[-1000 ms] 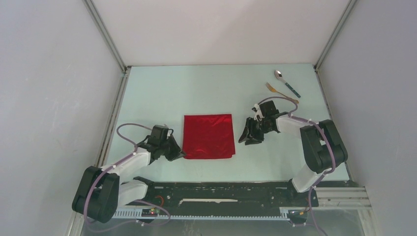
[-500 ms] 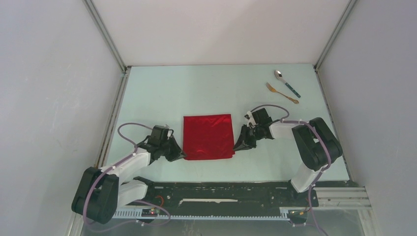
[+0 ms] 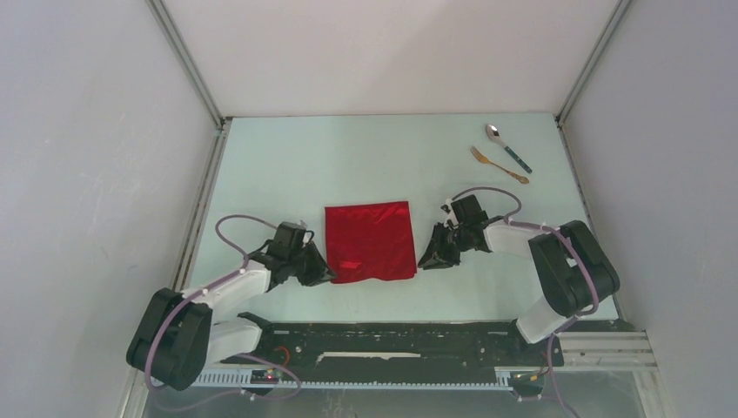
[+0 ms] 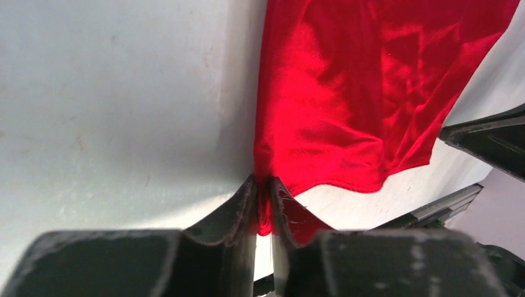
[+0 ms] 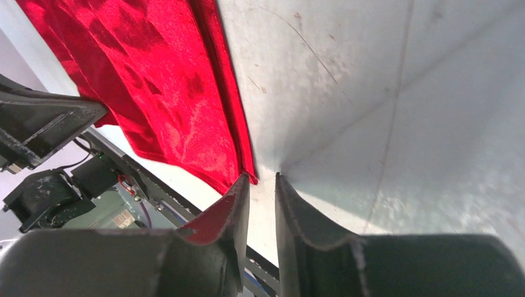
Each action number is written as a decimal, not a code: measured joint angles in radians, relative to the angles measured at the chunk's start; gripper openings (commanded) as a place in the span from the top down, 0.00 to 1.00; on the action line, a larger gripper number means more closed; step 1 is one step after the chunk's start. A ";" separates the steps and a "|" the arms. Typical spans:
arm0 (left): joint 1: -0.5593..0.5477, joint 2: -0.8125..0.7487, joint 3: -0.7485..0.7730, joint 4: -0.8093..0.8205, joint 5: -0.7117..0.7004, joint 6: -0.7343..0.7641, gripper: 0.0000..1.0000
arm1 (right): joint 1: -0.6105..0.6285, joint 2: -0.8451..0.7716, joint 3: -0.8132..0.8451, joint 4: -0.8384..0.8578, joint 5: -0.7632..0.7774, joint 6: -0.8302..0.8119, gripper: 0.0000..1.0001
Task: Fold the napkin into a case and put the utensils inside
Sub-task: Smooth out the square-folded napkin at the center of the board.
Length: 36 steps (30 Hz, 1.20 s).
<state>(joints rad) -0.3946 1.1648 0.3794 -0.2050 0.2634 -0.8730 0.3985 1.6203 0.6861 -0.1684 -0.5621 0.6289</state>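
The red napkin (image 3: 370,239) lies as a square in the middle of the table. My left gripper (image 3: 324,274) is at its near left corner; in the left wrist view the gripper (image 4: 262,180) is shut on that corner, with red cloth (image 4: 347,93) pinched between the jaws and slightly raised. My right gripper (image 3: 426,259) sits low at the near right corner. In its wrist view the gripper (image 5: 260,176) shows a narrow gap with bare table in it, and the napkin (image 5: 167,93) ends at the left fingertip. The spoon (image 3: 507,146) and fork (image 3: 498,165) lie far right.
Grey walls with metal corner posts (image 3: 187,65) close in the table on three sides. A black rail (image 3: 392,335) runs along the near edge between the arm bases.
The right gripper shifted toward the near edge, to the napkin's near right corner and narrowed its jaws. The left gripper nudged right, and the near left corner now looks lifted.
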 measured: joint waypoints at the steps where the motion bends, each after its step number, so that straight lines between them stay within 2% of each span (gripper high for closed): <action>1: 0.000 -0.013 0.000 -0.017 -0.004 0.001 0.61 | -0.003 -0.014 0.000 -0.015 0.012 -0.003 0.66; 5: -0.002 -0.105 0.000 -0.108 -0.036 0.001 0.42 | -0.004 -0.061 -0.004 -0.063 0.027 -0.012 0.56; 8: -0.003 -0.184 0.000 -0.180 -0.058 -0.008 0.32 | 0.014 -0.084 -0.008 -0.075 0.010 0.001 0.52; 10: -0.003 -0.237 0.000 -0.222 -0.072 -0.010 0.30 | 0.034 -0.096 -0.012 -0.074 -0.008 0.013 0.52; 17: -0.002 -0.314 0.000 -0.308 -0.111 -0.016 0.31 | 0.062 -0.100 -0.077 0.015 -0.076 0.106 0.51; 27: -0.002 -0.314 0.000 -0.304 -0.110 -0.016 0.38 | 0.087 -0.058 -0.118 0.171 -0.103 0.234 0.61; 32: -0.002 -0.315 0.000 -0.298 -0.104 -0.017 0.38 | 0.088 -0.032 -0.119 0.214 -0.103 0.271 0.61; 36: -0.002 -0.316 0.000 -0.297 -0.103 -0.017 0.38 | 0.090 -0.031 -0.122 0.219 -0.101 0.280 0.57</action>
<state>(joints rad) -0.3969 0.8486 0.3798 -0.5018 0.1604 -0.8898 0.4881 1.5890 0.5636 0.0509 -0.6632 0.9085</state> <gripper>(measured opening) 0.619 0.410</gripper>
